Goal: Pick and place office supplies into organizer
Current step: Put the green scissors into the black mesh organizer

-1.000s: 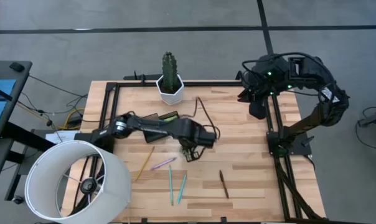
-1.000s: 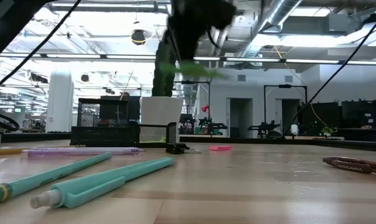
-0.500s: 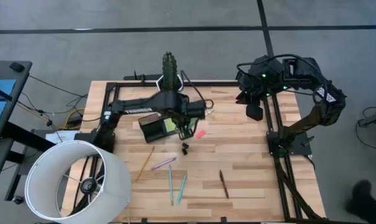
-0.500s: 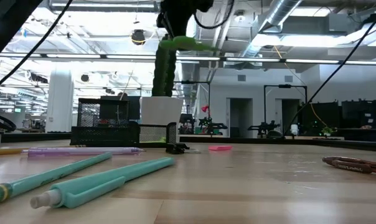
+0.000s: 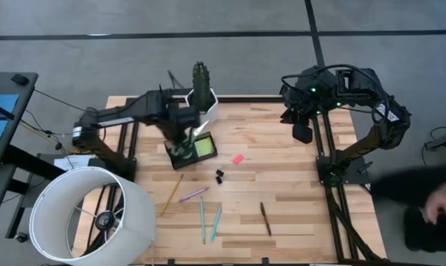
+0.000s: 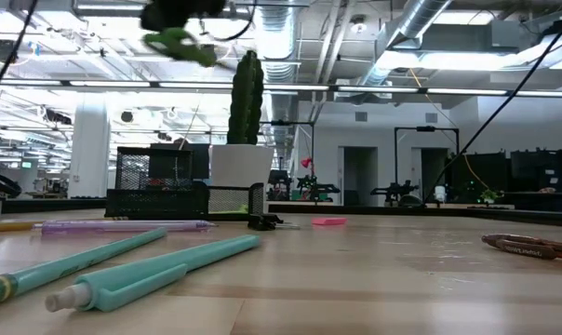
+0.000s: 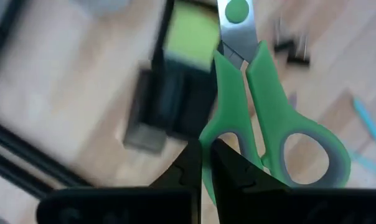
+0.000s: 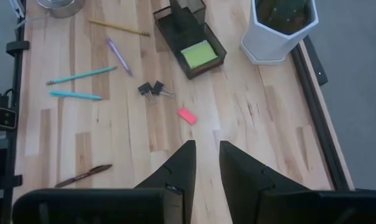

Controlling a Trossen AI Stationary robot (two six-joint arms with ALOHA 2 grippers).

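Note:
My left gripper (image 5: 183, 142) hangs high over the black organizer (image 5: 187, 151), shut on the green-handled scissors (image 7: 250, 93), which show as a green blur (image 6: 179, 43) in the low view. A lime sticky-note pad (image 5: 204, 147) lies in the organizer. On the table lie a pink eraser (image 5: 237, 158), black binder clips (image 5: 220, 176), a yellow pen (image 5: 171, 193), a purple pen (image 5: 193, 195), two teal pens (image 5: 208, 220) and a dark pen (image 5: 266, 219). My right gripper (image 5: 303, 133) waits high at the far right, open, with nothing between its fingers (image 8: 182, 165). My left gripper pinches the rim of one handle loop (image 7: 208, 134) of the scissors between its two fingers, which point down from above. The scissors are lifted clear and reach out sideways from the fingers over the organizer, closed and roughly level.
A white hexagonal pot (image 5: 202, 103) with a cactus stands just beyond the organizer. A large white lamp shade (image 5: 90, 214) covers the near left corner. A person shows blurred (image 5: 430, 210) past the table's right edge. Bare wood lies at the table's right.
My left gripper has carried the scissors from the table's middle toward the far left and upward, rolling a little, and now hangs over the organizer. It has stayed shut on them. The other supplies have kept their places.

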